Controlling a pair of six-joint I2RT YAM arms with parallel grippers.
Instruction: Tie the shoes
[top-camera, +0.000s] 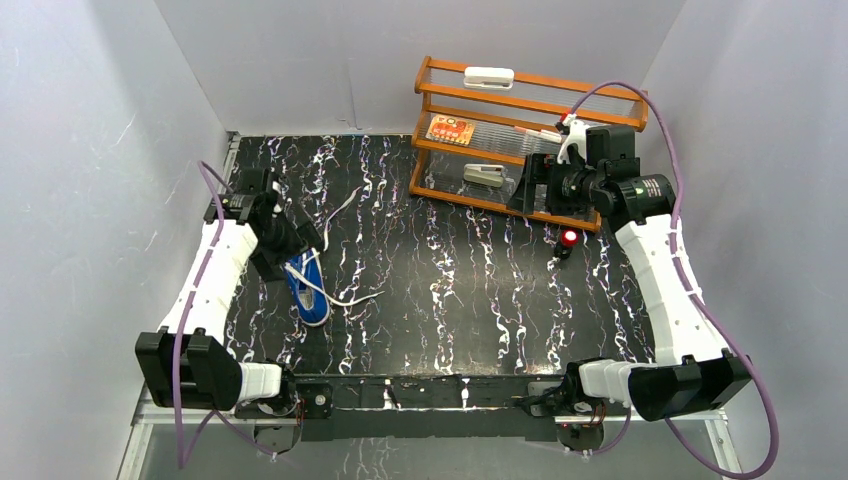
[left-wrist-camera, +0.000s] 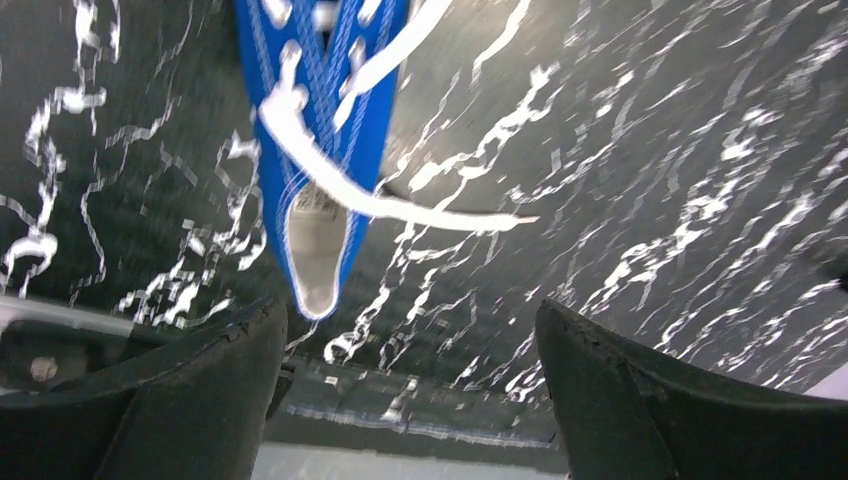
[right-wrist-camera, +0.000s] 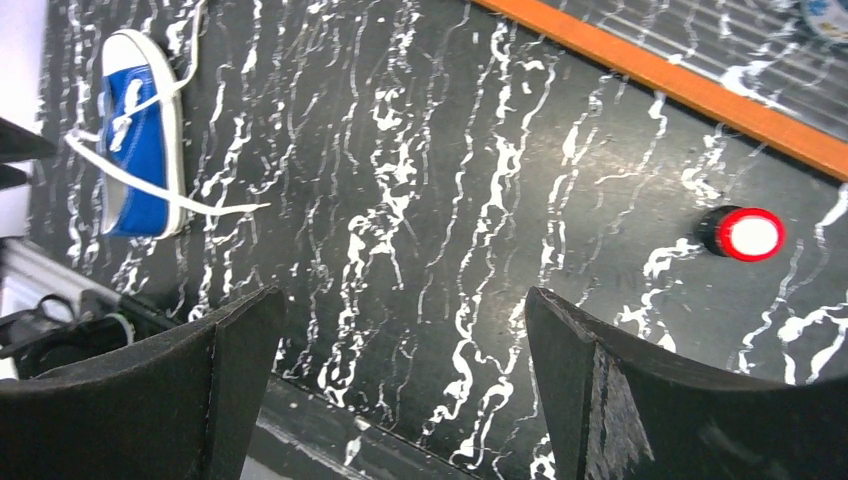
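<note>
The left pincer (left-wrist-camera: 410, 400) stands wide with nothing between its fingers, hanging just above the shoe (left-wrist-camera: 320, 150). In its wrist view the shoe's open heel end lies nearest the fingers. The right pincer (right-wrist-camera: 400, 390) is also wide and holds nothing. It is well apart from the shoe, at the far right of the surface (top-camera: 450, 280), in front of a wooden rack (top-camera: 500, 110) and near a small red-topped thing (right-wrist-camera: 750, 233).

The shoe lies on the left side of the surface, sole down. Its laces (left-wrist-camera: 400, 205) are loose: one strand crosses the upper and trails off to the right onto the surface, and another runs toward the far side. No knot or bow shows in any view. I judge the task to be at its start: neither lace is gripped, and crossing, looping and pulling tight are all left to do.

From above, the left arm covers the far end of the shoe, so where the laces leave the eyelets is hidden. The left wrist view is blurred and cuts the shoe off at the top edge. The right wrist view shows the whole shoe, but too small to tell whether the strands are twisted together. From above, the right pincer's fingers are hard to pick out against the rack.
</note>
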